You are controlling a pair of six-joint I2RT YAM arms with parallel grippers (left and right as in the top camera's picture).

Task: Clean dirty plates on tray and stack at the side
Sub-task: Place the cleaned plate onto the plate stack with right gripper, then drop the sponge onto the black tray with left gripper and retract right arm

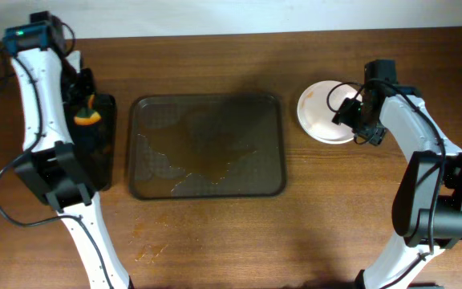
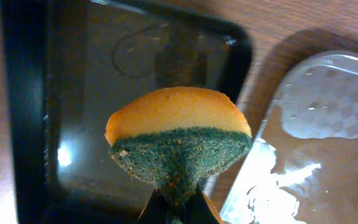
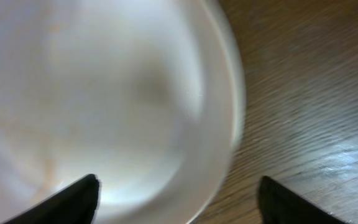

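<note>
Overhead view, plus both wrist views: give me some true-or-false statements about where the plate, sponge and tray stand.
1. The round white plate lies on the wooden table, right of the tray. True.
2. The grey rectangular tray holds two dirty plates. False: there is no plate on it, only wet smears.
3. The left gripper is shut on the orange-and-green sponge. True.
4. The right gripper is clamped shut on the plate. False: its fingers stand apart, above the plate.
5. The sponge hangs over the white plate. False: it hangs over the black rectangular bin at the left.

Plate point(image 3: 104, 93) blurry, its left side off-frame.
</note>
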